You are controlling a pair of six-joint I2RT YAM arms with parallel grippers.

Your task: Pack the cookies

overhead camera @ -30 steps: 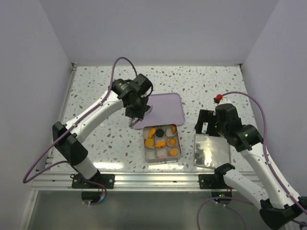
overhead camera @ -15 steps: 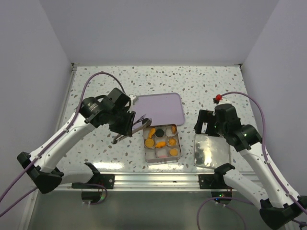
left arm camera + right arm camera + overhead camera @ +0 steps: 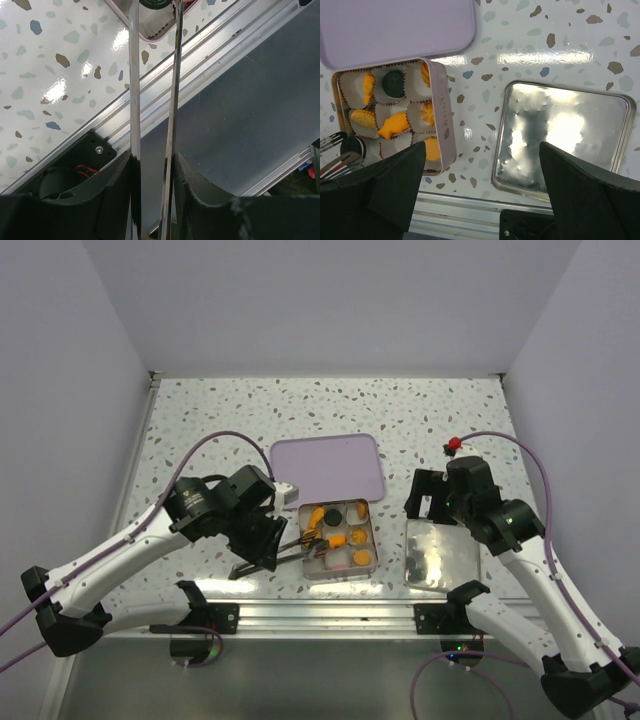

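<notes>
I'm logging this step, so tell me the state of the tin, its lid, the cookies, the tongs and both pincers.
Tin: open, lid off.
Lid: on the table beside the tin, shiny inside up.
Cookies: in paper cups inside the tin.
Tongs: held, tips in the tin.
Left pincer: shut on the tongs.
Right pincer: open, holding nothing.

In the left wrist view we can't see where the tongs point(image 3: 135, 100) end beyond the fingers point(image 3: 107, 200); the top edge chops their tips and the tin point(image 3: 154, 37) off.
</notes>
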